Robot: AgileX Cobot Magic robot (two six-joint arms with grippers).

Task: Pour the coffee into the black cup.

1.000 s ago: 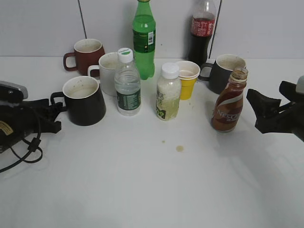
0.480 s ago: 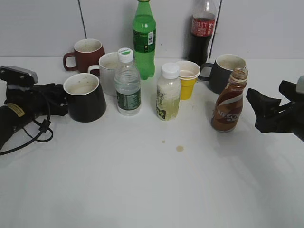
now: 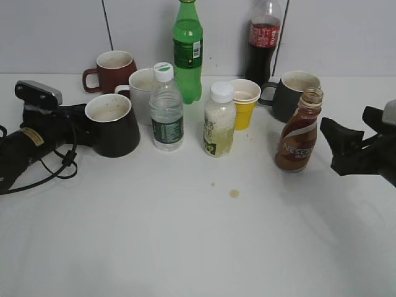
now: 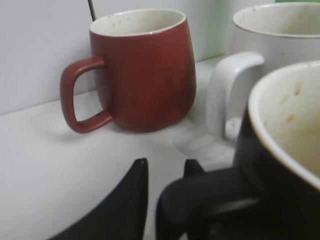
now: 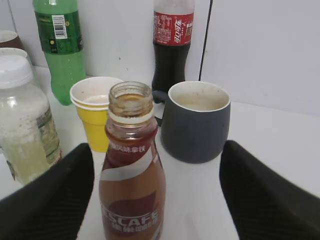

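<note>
Exterior view
Table (image 3: 185, 247): white, with a small brown spot (image 3: 234, 193) lying near the middle.
Black cup (image 3: 112, 125): sitting on the left side, with its handle pointing at the left gripper (image 3: 77, 127).
Left gripper: reaching up to the cup handle; its fingers are hiding behind the cup side here, so I cannot tell from this view how they are standing.
Coffee (image 3: 298, 132): standing upright on the right side, cap off, well apart from the black cup.
Right gripper (image 3: 337, 142): waiting just right of the coffee, not touching it.
Other things: a water bottle (image 3: 166, 108), a white mug (image 3: 144, 94), a red mug (image 3: 112, 72), a green bottle (image 3: 187, 49), a pale bottle (image 3: 219, 120), a yellow cup (image 3: 244, 103), a cola bottle (image 3: 262, 42) and a grey mug (image 3: 292, 94) are standing between and behind.

Left wrist view
Black cup (image 4: 282, 165): filling the right side, off-white and stained inside.
Left gripper (image 4: 165, 197): its two dark fingers (image 4: 127, 205) are closing on the handle from both sides.
Red mug (image 4: 140, 70): standing behind, near the wall.
White mug (image 4: 260, 50): standing just beside the black cup.

Right wrist view
Coffee (image 5: 131, 175): standing between the two fingers, brown and open at the top.
Right gripper (image 5: 155, 200): fingers (image 5: 260, 200) are spreading wide, one on each side of the coffee, with gaps showing.
Grey mug (image 5: 196, 121): standing behind the coffee.
Yellow cup (image 5: 96, 115): standing to the left of it.
</note>
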